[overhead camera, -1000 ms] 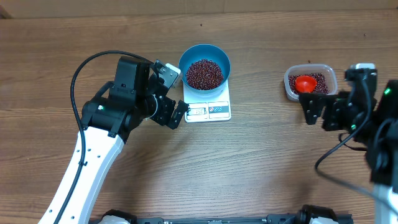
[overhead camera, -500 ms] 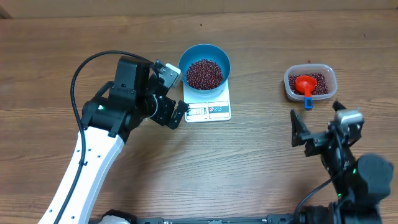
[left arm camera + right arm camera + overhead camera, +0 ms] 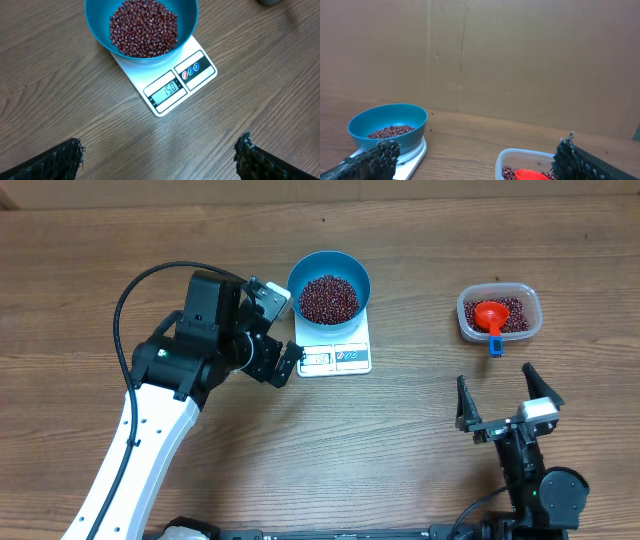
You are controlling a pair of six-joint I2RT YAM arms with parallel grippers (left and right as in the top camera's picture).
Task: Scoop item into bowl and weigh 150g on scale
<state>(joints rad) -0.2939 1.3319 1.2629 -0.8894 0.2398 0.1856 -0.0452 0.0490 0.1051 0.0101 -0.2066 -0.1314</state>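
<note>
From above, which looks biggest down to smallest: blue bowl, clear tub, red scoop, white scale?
blue bowl, largest
clear tub, slightly smaller
red scoop, smallest
white scale: about as wide as the bowl, but partly hidden beneath it, so unranked

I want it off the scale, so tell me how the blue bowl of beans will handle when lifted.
The blue bowl looks rigid, but its smooth wall may slip in a grip. The beans heap up inside, so it is probably bottom-heavy and steady, yet loose enough to spill if tilted.
</note>
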